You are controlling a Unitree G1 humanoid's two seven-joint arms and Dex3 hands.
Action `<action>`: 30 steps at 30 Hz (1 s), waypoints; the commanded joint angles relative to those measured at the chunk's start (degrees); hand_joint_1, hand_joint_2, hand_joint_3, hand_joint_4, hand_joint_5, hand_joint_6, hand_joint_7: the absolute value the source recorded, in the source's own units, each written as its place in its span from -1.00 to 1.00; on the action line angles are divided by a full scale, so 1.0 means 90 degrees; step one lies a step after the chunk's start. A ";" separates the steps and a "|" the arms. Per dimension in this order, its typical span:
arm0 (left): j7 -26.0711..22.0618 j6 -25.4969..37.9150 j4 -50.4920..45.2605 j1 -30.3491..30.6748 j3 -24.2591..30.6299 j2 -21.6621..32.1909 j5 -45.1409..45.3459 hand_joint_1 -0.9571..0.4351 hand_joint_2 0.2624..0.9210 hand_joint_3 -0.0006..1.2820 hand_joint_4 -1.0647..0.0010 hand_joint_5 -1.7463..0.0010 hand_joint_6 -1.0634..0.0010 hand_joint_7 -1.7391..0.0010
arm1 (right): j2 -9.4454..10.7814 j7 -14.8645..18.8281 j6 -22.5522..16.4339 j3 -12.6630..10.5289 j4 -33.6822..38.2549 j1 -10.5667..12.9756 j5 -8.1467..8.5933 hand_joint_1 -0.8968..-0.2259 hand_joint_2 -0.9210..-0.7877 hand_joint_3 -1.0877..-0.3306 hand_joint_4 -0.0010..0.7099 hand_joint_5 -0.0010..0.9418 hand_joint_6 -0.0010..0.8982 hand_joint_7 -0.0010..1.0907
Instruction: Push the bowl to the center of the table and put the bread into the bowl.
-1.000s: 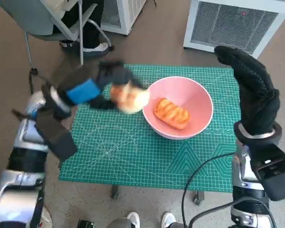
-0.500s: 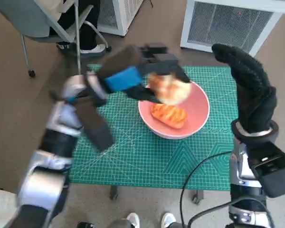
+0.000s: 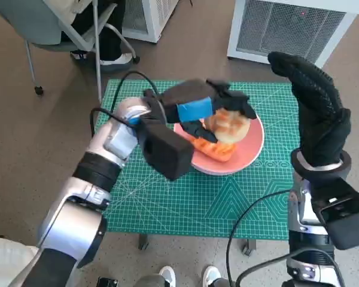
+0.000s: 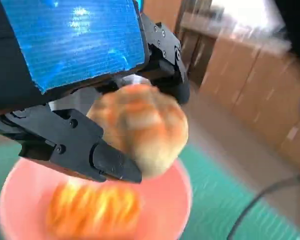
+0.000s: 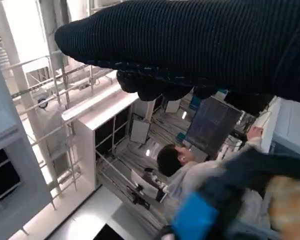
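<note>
One roll (image 3: 229, 124) is all that is left to place, and the left hand (image 3: 210, 107) grips it between its black fingers (image 4: 77, 150) directly over the pink bowl (image 3: 251, 148), clear of the rim. To finish this step well, I judge the hand should come lower before it lets go, so the roll drops only a little way and settles on bare pink beside the glazed bread (image 3: 210, 148) already lying in the bowl (landing on top of that piece could send it rolling toward the edge). The fingers should part evenly and the hand should lift straight up, so that nothing drags the bowl across the green mat (image 3: 167, 191) on the bench. In the left wrist view the roll sits well above the bowl's floor, apart from the bread below it. The bowl rests near the middle of the mat. The right hand (image 3: 317, 113) is raised beside the bench's far corner, holding nothing, its gloved fingers extended upward.
</note>
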 commanded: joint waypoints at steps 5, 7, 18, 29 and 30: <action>-0.0228 0.0154 0.0046 -0.0051 0.0044 -0.0109 -0.0104 -0.12 1.00 -0.88 0.99 1.00 0.66 0.93 | -0.0056 -0.0091 0.0051 -0.0078 -0.0072 0.0139 -0.0090 -0.09 -1.00 -0.10 -0.14 -0.99 -0.94 0.25; -0.0065 0.0050 0.0056 -0.0010 0.0058 -0.0106 -0.0070 -0.12 1.00 -0.88 1.00 1.00 0.65 0.93 | -0.0056 -0.0127 0.0059 -0.0084 -0.0093 0.0145 -0.0138 -0.09 -1.00 -0.10 -0.14 -0.99 -0.94 0.25; 0.0226 -0.0570 0.0323 0.0201 0.0824 -0.0145 -0.0960 -0.25 1.00 -0.86 1.00 1.00 0.71 0.97 | -0.0051 -0.0255 0.0177 -0.0096 -0.0223 0.0106 -0.0264 -0.03 -1.00 -0.11 -0.14 -0.99 -0.93 0.25; -0.0242 -0.0421 -0.0369 0.0686 0.2177 -0.0456 -0.3084 -0.30 1.00 -0.58 1.00 1.00 0.79 0.98 | -0.0022 -0.0473 0.0557 -0.0168 -0.0629 0.0028 -0.0225 -0.06 -1.00 -0.05 -0.14 -0.99 -0.90 0.26; -0.0266 -0.0362 -0.0455 0.0737 0.2265 -0.0488 -0.3229 -0.30 1.00 -0.55 0.99 1.00 0.78 0.98 | -0.0019 -0.0485 0.0599 -0.0172 -0.0664 0.0025 -0.0201 -0.07 -1.00 -0.02 -0.14 -0.99 -0.89 0.26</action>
